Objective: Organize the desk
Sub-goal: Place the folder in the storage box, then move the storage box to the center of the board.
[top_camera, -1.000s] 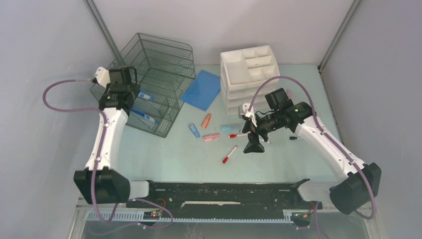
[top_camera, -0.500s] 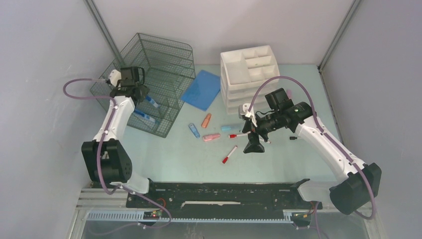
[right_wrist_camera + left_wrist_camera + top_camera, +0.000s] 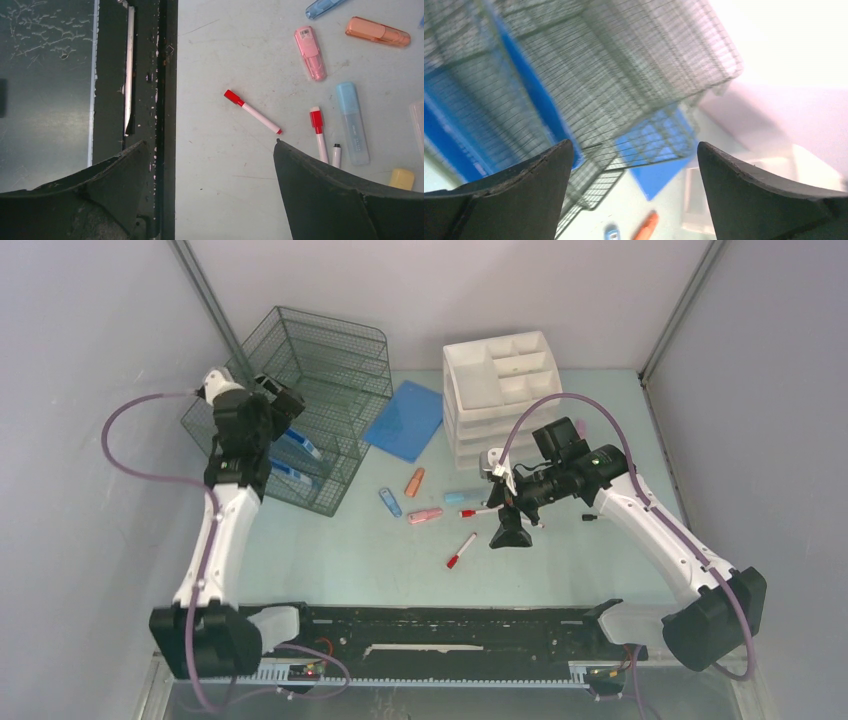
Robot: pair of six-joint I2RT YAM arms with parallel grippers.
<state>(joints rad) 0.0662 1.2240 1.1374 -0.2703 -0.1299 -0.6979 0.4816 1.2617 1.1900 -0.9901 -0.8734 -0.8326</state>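
While the left claw hung released and empty by the wire mesh rack, the right claw, likewise released and empty, hovered over a red-capped marker lying on the pale green worktop, which spread beyond the black front rail.

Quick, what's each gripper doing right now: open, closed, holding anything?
Left gripper: open, empty, beside the wire mesh rack.
Right gripper: open, empty, above the desk.
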